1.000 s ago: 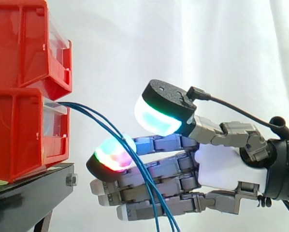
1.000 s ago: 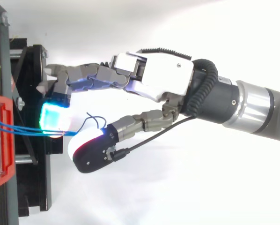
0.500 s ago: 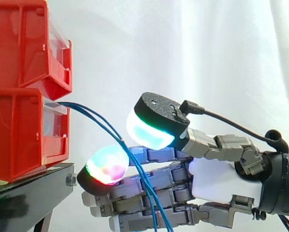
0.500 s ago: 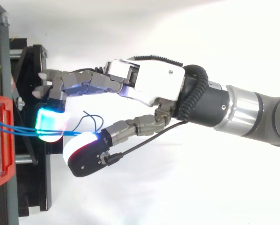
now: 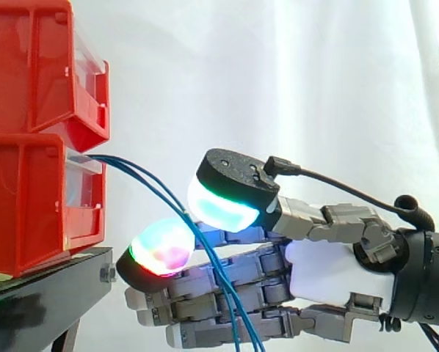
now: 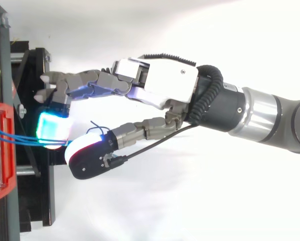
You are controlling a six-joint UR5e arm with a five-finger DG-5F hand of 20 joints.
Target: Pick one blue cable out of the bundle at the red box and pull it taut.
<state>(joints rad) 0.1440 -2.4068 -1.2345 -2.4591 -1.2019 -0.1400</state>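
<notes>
The step in hand is the pick itself, with the pull not yet begun; the blue cables (image 6: 14, 137) leave the front of the lower red bin (image 5: 28, 205), arc out and down in a slack curve, run between the hand's glowing pads and drop past the lower fingers to the bottom of the side view; the hand (image 5: 329, 268) reaches in level from the right, just short of the black stand (image 5: 51, 282) that carries the bins; its thumb pad (image 5: 219, 205), lit green and cyan, is held up and to the right of the strands, and a finger pad (image 5: 159, 249), lit in mixed colours, lies beneath them; in the side view the two pads stand apart at the cables, so I judge the hand to be not yet pinching them, the other fingers lying straight below and holding nothing; whether one strand or more sits between the pads is too fine to tell, and that is the weak point, since the task wants a single cable; from above a small loose loop of blue shows just behind the thumb; the next move calls for a firm pinch and a steady draw away from the bin, rightward, until the sag goes out of the line; too light a grip and the strand would likely slip through the pads.
</notes>
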